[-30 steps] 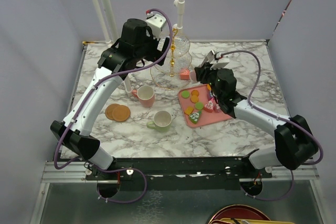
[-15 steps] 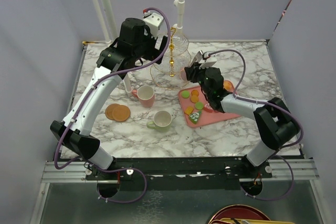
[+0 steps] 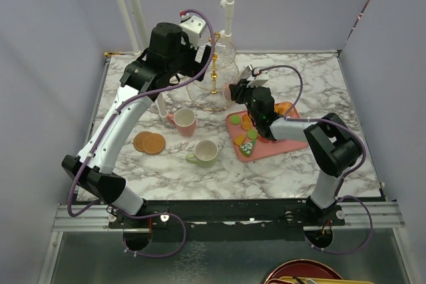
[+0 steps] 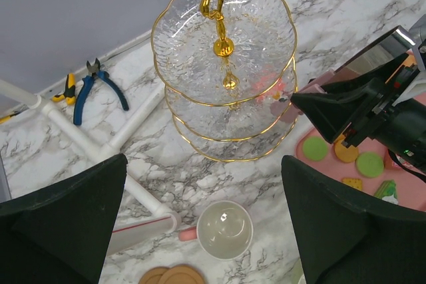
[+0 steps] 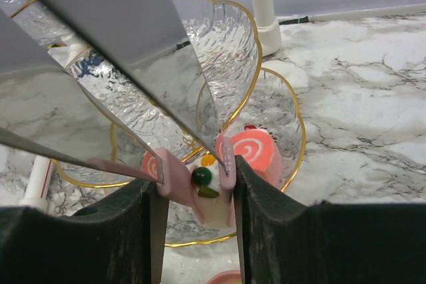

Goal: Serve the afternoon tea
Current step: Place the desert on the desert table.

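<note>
The clear glass three-tier stand (image 3: 214,74) with a gold stem stands at the back centre; it also shows in the left wrist view (image 4: 223,64). My right gripper (image 3: 234,91) is shut on a small pink cake (image 5: 203,191) with green and orange toppings, over the stand's bottom tier (image 5: 286,118). A pink swirl roll (image 5: 256,154) lies on that tier beside it. My left gripper (image 3: 178,58) is open and empty, high above the pink mug (image 4: 225,229). The pale-green mug (image 3: 205,153) and two brown coasters (image 3: 149,142) sit in front.
A flat pink tray (image 3: 286,143) with several macarons (image 3: 246,124) and small cakes lies right of centre. A white pipe (image 4: 100,157) lies on the table left of the stand, with blue pliers (image 4: 100,84) behind it. A white post (image 3: 229,4) rises behind the stand.
My right gripper has moved left from over the tray to the stand's bottom tier, carrying the pink cake. The left arm has barely moved.
</note>
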Available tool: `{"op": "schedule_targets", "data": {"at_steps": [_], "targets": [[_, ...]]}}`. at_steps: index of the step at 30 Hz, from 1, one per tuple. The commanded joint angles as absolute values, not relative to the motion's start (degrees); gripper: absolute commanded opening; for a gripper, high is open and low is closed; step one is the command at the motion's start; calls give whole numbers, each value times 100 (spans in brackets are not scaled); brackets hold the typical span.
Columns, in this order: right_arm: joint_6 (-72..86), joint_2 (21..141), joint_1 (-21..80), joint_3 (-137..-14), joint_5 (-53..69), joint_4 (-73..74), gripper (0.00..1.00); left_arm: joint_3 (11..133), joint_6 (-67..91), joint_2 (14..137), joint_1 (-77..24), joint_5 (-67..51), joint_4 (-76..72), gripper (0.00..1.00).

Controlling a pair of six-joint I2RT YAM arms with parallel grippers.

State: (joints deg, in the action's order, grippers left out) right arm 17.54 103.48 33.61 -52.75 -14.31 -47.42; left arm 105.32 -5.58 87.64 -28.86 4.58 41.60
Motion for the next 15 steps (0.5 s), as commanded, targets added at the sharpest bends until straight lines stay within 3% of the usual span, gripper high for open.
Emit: {"op": "schedule_targets", "data": {"at_steps": [1, 9, 15], "targets": [[1915, 10609, 3404, -5342, -1790, -5021, 40, 10469, -606, 8615, -2856, 537, 4184, 99], [1915, 10403, 3403, -5036, -1904, -4930, 56, 10549, -407, 8964, -2856, 486, 4175, 99], [1859, 10261, 3401, -4963, -1743, -4933, 62, 10691, -261, 9244, -2856, 328, 4168, 99]]}}
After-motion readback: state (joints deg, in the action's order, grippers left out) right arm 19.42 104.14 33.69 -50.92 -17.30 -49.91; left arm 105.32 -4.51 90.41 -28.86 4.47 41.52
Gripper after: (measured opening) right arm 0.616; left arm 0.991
